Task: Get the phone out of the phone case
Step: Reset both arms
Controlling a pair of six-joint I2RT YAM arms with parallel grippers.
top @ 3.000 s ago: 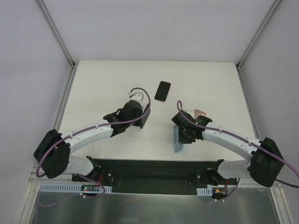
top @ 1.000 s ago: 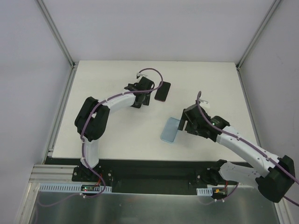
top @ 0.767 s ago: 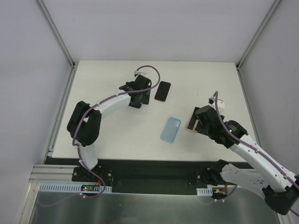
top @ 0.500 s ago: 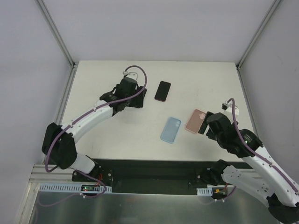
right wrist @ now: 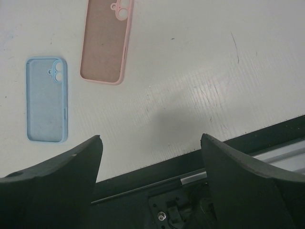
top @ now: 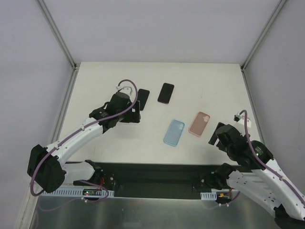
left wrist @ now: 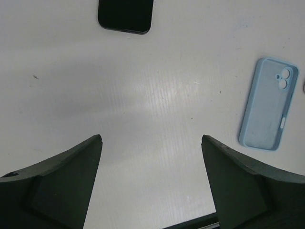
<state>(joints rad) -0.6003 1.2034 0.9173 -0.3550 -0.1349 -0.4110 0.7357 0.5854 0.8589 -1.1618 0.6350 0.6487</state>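
Two bare black phones lie on the white table (top: 105,76), one (top: 166,93) at mid-back and one (top: 143,97) just left of it. An empty blue case (top: 174,132) and an empty pink case (top: 198,123) lie side by side, hollow side up. My left gripper (top: 133,113) hovers open just near of the left phone, holding nothing. Its wrist view shows a phone's end (left wrist: 125,14) ahead and the blue case (left wrist: 268,109) to the right. My right gripper (top: 218,136) is open and empty near the front edge, right of the pink case (right wrist: 106,40) and blue case (right wrist: 46,99).
The black base rail (top: 157,174) runs along the table's near edge, right under my right gripper (right wrist: 150,140). Grey walls with metal frame posts (top: 57,33) enclose the table on the left, back and right.
Both arms pulled back toward their bases. My left gripper withdrew from the phones, uncovering a second black phone. My right gripper retreated to the near right, leaving the pink case lying beside the blue one.
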